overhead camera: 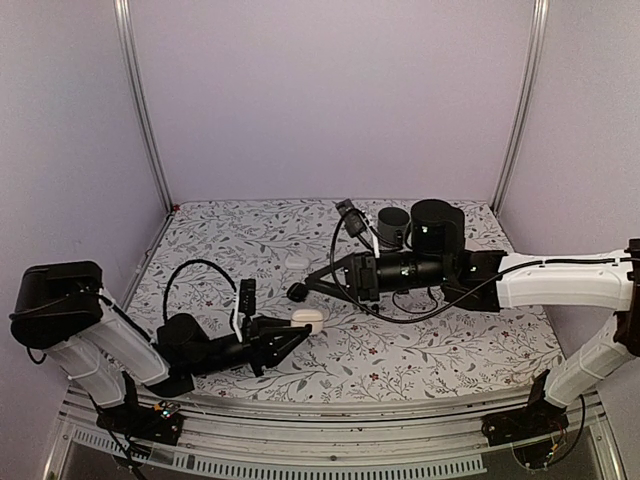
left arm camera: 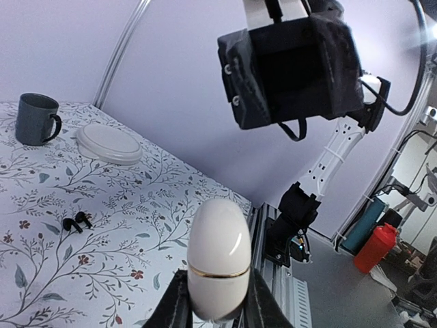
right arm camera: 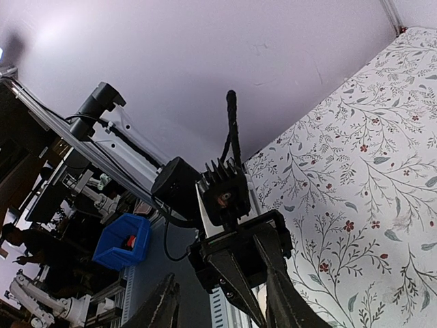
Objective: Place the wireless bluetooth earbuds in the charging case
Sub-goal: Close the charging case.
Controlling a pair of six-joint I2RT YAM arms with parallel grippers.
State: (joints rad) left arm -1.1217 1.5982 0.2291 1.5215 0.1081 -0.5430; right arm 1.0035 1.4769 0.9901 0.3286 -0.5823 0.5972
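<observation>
- Earbuds (left arm camera: 76, 222): blk pair, loose on worktop (left arm camera: 136, 205), apart from case.
- Case (left arm camera: 218, 263): white, egg-shaped, lid shut along gold seam, upright, clamped in L pincer (left arm camera: 217, 304).
- R pincer (overhead camera: 303, 290): jaws apart, empty, held just beyond case.
- Misc: mug (left arm camera: 37, 119) and flat white disc (left arm camera: 109, 143) at far side of worktop, near each other.
</observation>
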